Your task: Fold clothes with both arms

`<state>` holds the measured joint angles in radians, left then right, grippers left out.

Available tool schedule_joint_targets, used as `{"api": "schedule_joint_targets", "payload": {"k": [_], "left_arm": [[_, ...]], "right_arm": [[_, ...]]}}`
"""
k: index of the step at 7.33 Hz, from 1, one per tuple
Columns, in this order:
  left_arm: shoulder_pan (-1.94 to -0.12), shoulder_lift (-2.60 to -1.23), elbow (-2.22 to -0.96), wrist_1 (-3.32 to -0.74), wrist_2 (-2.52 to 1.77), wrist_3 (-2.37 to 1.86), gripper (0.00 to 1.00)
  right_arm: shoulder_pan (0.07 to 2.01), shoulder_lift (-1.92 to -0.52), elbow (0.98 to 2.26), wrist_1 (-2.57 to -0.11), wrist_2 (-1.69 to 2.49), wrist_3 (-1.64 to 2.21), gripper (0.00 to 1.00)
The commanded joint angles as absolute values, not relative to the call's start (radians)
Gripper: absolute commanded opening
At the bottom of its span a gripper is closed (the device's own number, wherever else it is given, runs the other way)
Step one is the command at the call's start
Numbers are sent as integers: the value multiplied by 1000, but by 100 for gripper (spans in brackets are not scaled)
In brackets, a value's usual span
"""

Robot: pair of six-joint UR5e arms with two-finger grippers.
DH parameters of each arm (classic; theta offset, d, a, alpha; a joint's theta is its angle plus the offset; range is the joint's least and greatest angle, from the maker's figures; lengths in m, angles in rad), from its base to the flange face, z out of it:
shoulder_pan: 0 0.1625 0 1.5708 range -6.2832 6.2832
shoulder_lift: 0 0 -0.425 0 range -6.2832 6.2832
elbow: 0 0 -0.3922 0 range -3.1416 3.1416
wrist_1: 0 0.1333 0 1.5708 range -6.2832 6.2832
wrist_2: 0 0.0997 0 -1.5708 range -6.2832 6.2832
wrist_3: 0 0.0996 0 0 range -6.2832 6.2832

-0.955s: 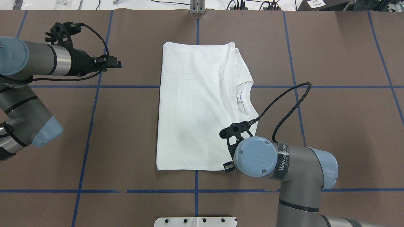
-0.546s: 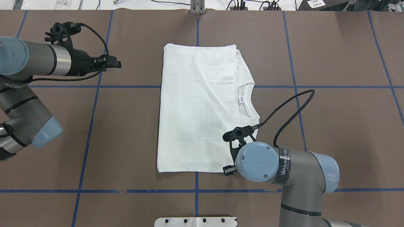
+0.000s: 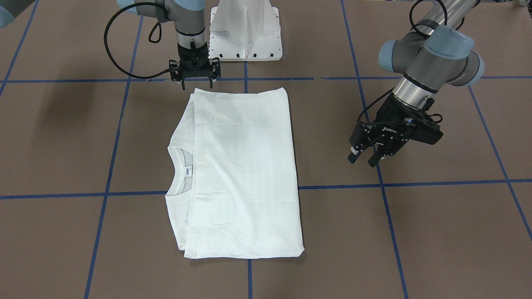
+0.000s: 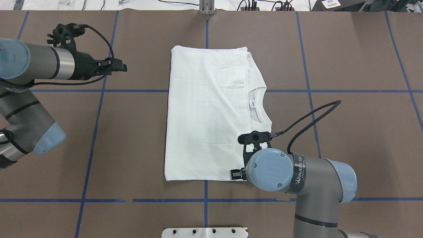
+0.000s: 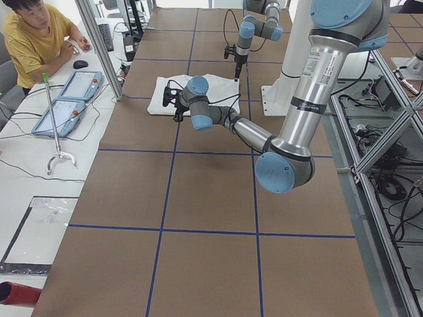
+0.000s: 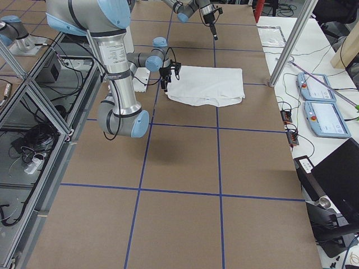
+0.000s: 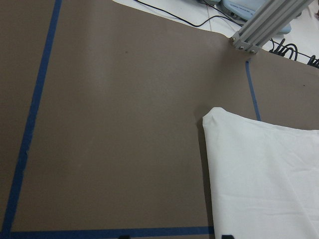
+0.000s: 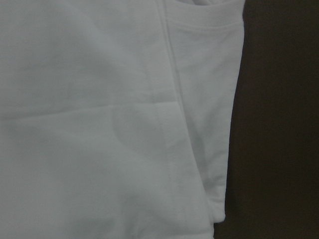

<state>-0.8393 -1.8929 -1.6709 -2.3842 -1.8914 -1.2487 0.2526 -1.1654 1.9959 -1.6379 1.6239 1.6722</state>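
The clothes are one white T-shirt [image 4: 211,112], folded into a tall rectangle flat on the brown table, collar and label toward my right side. It also shows in the front view [image 3: 241,174]. My right gripper [image 3: 196,84] hangs open just over the shirt's corner nearest the robot, with nothing between its fingers. From overhead the right gripper [image 4: 238,173] is mostly hidden under its wrist. The right wrist view is filled by shirt fabric [image 8: 99,124] with a hem. My left gripper [image 3: 362,160] hovers open off to the shirt's side, well apart from it, and empty [image 4: 123,67].
The white pedestal base [image 3: 245,29] stands at the robot's edge of the table. Blue tape lines [image 4: 96,115] cross the brown table cover. A person [image 5: 33,39] sits at a side table with tablets [image 5: 66,99]. An aluminium post [image 7: 264,25] stands past the table's far edge.
The right wrist has drifted a little right and toward the robot, its cable loop swinging out. The shirt's far edge settled slightly. The left arm has not moved.
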Motion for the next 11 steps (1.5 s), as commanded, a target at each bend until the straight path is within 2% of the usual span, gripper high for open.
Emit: {"api": "schedule_joint_targets", "payload": {"k": [1, 4, 9, 11], "left_arm": [[-841, -1893, -1671, -2384, -1897, -1244, 68], [-848, -1898, -1690, -2355, -1954, -1243, 69], [-847, -1898, -1692, -2355, -1947, -1247, 69], [-848, -1898, -1692, -2355, -1947, -1246, 69]], "right_arm": [[221, -1227, 1997, -1514, 1544, 2065, 100], [212, -1227, 1991, -1517, 1499, 2288, 100], [206, -1227, 1951, -1526, 1496, 2304, 94], [203, -1235, 1951, -1525, 1496, 2307, 76]]}}
